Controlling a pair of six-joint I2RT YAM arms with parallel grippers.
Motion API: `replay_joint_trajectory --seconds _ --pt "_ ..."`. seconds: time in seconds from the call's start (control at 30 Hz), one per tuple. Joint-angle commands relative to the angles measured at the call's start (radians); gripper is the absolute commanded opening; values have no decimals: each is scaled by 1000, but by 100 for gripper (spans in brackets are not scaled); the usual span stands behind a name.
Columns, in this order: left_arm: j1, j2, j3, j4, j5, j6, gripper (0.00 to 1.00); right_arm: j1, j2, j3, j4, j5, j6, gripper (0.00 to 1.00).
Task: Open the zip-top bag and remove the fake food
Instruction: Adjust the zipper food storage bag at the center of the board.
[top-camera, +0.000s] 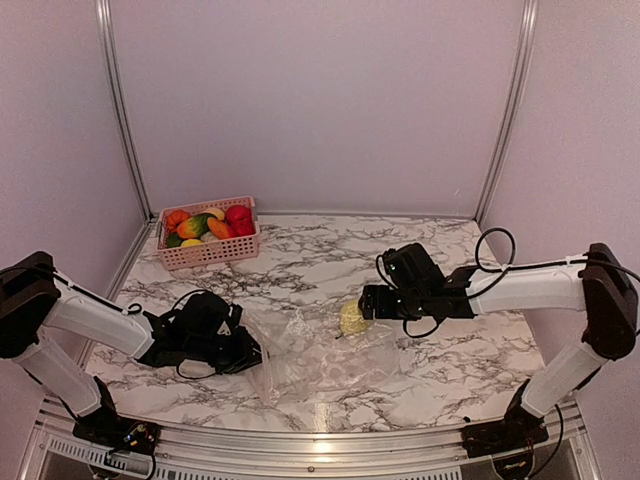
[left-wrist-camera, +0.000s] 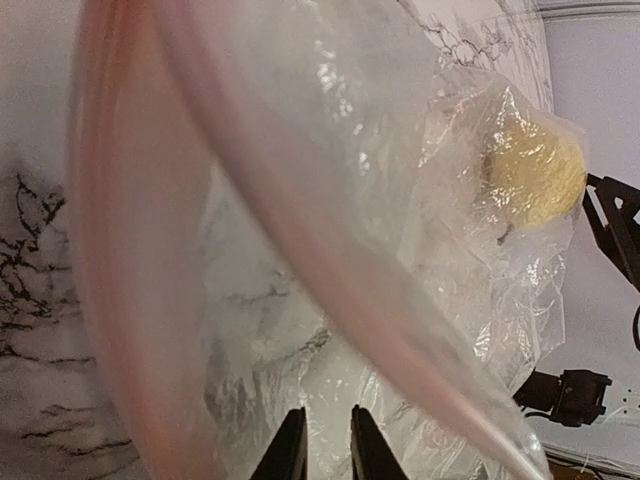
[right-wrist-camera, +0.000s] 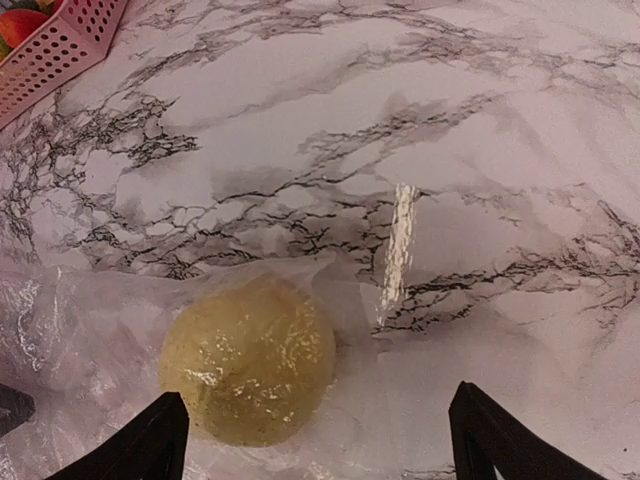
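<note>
One piece of fake food (right-wrist-camera: 248, 360), a cream-yellow ball, lay inside the zip-top bag (top-camera: 310, 360) at its right end. The bag was on the table (top-camera: 330, 250) between the arms, and other toys sat in the pink basket (top-camera: 208, 252) at far left. Left fingers (left-wrist-camera: 292, 455) were nearly closed, pinching bag film. Right fingers (right-wrist-camera: 150, 445) were spread wide, straddling the ball. Risk: closing through the film would grab plastic with the ball and could pull the bag from the left pinch. The round ball might also squirt sideways.

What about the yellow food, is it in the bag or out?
In the bag: crinkled clear plastic wraps over the yellow food in both wrist views, with glare lying across its surface.
</note>
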Motion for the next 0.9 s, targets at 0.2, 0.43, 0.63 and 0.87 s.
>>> replay_joint_trajectory --seconds 0.2,0.43,0.63,0.87 --pt "-11 20 9 -5 -21 16 16 -30 49 -8 105 -42 33 81" --pt "-11 22 11 -9 -21 19 16 -30 66 -4 119 -46 41 63" --pt "-12 29 10 1 -18 17 16 -30 77 10 105 -42 47 35" --pt "-13 32 -1 1 -27 13 16 -24 47 41 65 -37 33 9"
